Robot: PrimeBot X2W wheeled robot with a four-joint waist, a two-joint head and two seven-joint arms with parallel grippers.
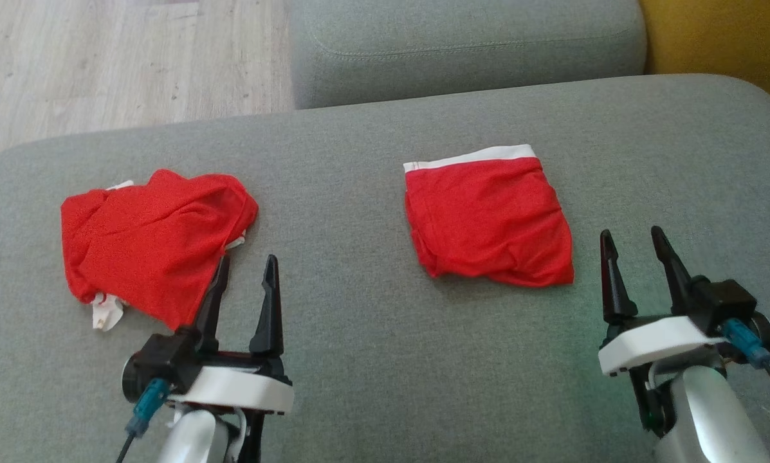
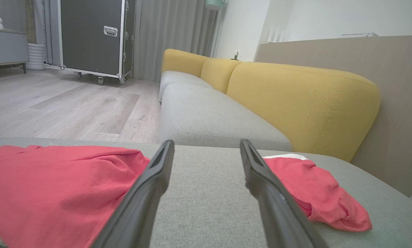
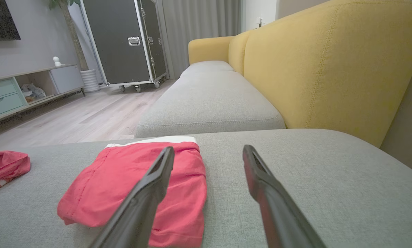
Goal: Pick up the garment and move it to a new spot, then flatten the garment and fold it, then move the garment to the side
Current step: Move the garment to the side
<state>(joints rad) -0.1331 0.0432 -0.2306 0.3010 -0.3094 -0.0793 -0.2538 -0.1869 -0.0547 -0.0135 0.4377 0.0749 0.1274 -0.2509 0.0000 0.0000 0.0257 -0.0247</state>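
Observation:
Two red garments lie on the grey sofa seat (image 1: pixel 359 334). One is a crumpled heap (image 1: pixel 153 238) at the left, with white bits showing at its edges. The other is folded flat (image 1: pixel 487 218) right of centre, its white waistband at the far edge. My left gripper (image 1: pixel 247 260) is open, empty, at the heap's near right edge; its left finger overlaps the cloth in the head view. My right gripper (image 1: pixel 632 233) is open and empty, just right of the folded garment's near corner. The left wrist view shows the heap (image 2: pixel 54 182) left of the open fingers (image 2: pixel 206 144) and the folded one (image 2: pixel 316 189) right. The right wrist view shows the folded garment (image 3: pixel 123 179) by the open gripper (image 3: pixel 209 148).
A second grey seat cushion (image 1: pixel 462 45) adjoins at the back. Yellow backrests (image 3: pixel 329 69) run along the right side. Wooden floor (image 1: pixel 101 64) lies beyond the seat's far left edge. A black wheeled case (image 2: pixel 92 38) stands far off.

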